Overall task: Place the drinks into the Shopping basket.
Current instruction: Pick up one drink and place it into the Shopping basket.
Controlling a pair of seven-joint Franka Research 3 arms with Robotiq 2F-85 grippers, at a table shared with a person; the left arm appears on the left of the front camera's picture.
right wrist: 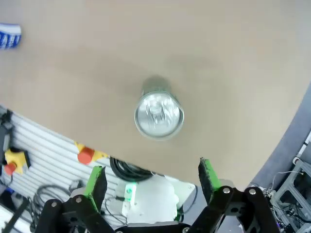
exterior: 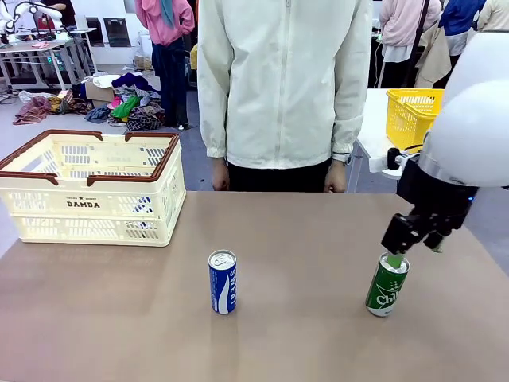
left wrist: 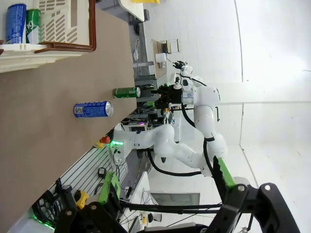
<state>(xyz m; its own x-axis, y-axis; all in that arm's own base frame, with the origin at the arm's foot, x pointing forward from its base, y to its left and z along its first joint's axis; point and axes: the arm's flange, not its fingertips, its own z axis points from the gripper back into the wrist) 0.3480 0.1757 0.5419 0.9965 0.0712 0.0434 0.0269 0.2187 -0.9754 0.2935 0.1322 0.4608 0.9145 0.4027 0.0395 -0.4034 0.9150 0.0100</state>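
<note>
**Table.** Brown table [exterior: 302,342]. A person [exterior: 282,79] in a pale jacket stood at the far edge, arms hanging. A yellow basket [exterior: 412,115] sat far right on another surface.

**Shopping basket.** The Shopping basket [exterior: 83,204], cream with a brown rim, sat at the far left of the table. Something blue showed through its slots at the lower right. In the left wrist view a second blue can [left wrist: 15,22] and a second green can [left wrist: 33,24] stood side by side at the basket. I could not tell whether they were inside it or behind it.

**Drinks on the table.** The blue can [exterior: 223,282] stood upright near the middle, toward the near edge and well apart from the basket. The green can [exterior: 387,285] stood to its right, on the near right of the table. The two were well apart.

**Right gripper.** The right gripper [exterior: 407,251] hung directly over the green can, its claw spread wide and holding nothing. From the wrist, the can's silver top lay between and beyond the two green pads [right wrist: 97,178]. From the front, one pad tip sat just at the can's top rim. I could not tell whether it was touching.

**Left gripper.** The left gripper [left wrist: 166,180] was off to the left of the table, its claw fully spread and empty. It looked across at both cans.
</note>
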